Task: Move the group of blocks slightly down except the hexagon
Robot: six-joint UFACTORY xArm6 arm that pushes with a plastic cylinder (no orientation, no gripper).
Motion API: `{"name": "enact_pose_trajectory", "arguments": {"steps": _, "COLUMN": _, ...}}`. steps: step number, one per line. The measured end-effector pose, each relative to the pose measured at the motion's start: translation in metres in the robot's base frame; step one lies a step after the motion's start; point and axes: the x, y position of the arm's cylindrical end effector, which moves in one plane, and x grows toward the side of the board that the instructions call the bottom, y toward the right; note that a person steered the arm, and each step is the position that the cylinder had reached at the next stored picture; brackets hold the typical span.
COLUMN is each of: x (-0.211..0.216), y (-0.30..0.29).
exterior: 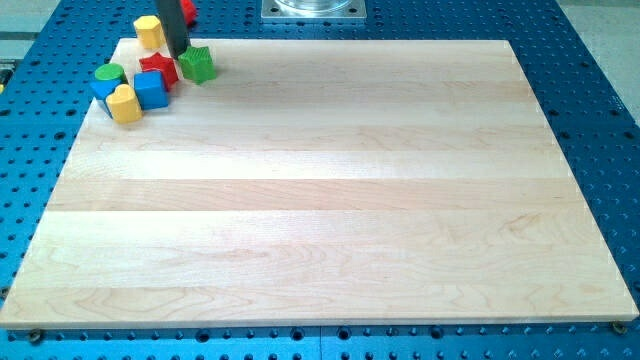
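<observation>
Cluster of blocks at the top-left corner of the wooden board [330, 200]. My tip [178, 55], the lower end of a plain dark rod with no claw and nothing held, stands between the yellow hexagon [149, 31] at its left and the green star [197, 64] at its lower right, just above the red star [159, 68]. Below lie a green cylinder [109, 73], a blue block [103, 87] beneath it, a blue cube [151, 89] and a yellow heart [124, 104]. A red block [187, 10] is partly hidden behind the rod
</observation>
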Motion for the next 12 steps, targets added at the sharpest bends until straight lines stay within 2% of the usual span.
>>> {"name": "enact_pose_trajectory", "arguments": {"steps": 1, "x": -0.001, "y": 0.052}}
{"name": "enact_pose_trajectory", "arguments": {"steps": 2, "x": 0.004, "y": 0.073}}
{"name": "enact_pose_trajectory", "arguments": {"steps": 4, "x": 0.02, "y": 0.066}}
{"name": "enact_pose_trajectory", "arguments": {"steps": 5, "x": 0.007, "y": 0.064}}
{"name": "enact_pose_trajectory", "arguments": {"steps": 7, "x": 0.044, "y": 0.033}}
{"name": "enact_pose_trajectory", "arguments": {"steps": 8, "x": 0.053, "y": 0.051}}
{"name": "enact_pose_trajectory", "arguments": {"steps": 9, "x": 0.078, "y": 0.096}}
{"name": "enact_pose_trajectory", "arguments": {"steps": 10, "x": 0.151, "y": 0.062}}
{"name": "enact_pose_trajectory", "arguments": {"steps": 11, "x": 0.187, "y": -0.001}}
{"name": "enact_pose_trajectory", "arguments": {"steps": 12, "x": 0.181, "y": -0.049}}
